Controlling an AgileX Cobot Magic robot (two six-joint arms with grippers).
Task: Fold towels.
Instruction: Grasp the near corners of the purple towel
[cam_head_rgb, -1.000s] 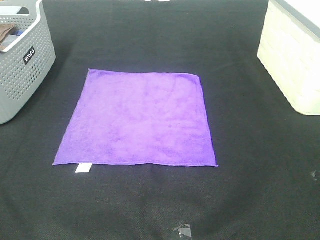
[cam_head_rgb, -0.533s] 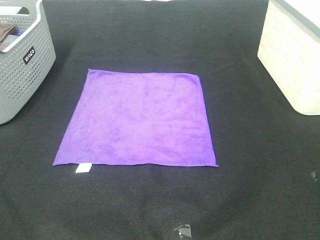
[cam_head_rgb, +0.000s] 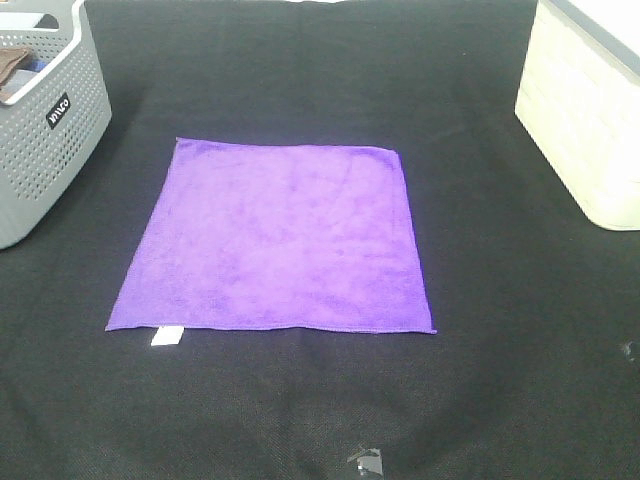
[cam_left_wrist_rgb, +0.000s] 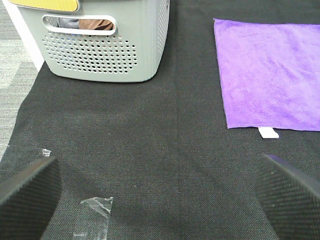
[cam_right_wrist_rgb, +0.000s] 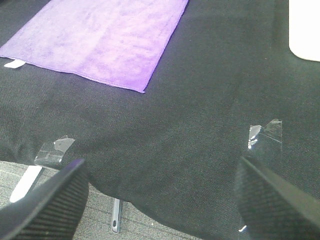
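A bright purple square towel (cam_head_rgb: 275, 240) lies flat and unfolded in the middle of the black table cover, its small white tag (cam_head_rgb: 166, 337) at the near left corner. Neither arm shows in the exterior high view. The left wrist view has the towel (cam_left_wrist_rgb: 270, 75) and tag (cam_left_wrist_rgb: 268, 132) ahead of my left gripper (cam_left_wrist_rgb: 160, 195), whose fingers (cam_left_wrist_rgb: 30, 192) stand wide apart over bare cloth, holding nothing. My right gripper (cam_right_wrist_rgb: 165, 195) is also open and empty near the table's front edge, with the towel's corner (cam_right_wrist_rgb: 100, 42) some way beyond it.
A grey perforated basket (cam_head_rgb: 40, 110) with a brown cloth (cam_left_wrist_rgb: 95, 23) inside stands at the back left. A cream box (cam_head_rgb: 590, 110) stands at the back right. Bits of clear tape (cam_right_wrist_rgb: 265, 132) stick to the black cover (cam_head_rgb: 500, 330) near the front edge.
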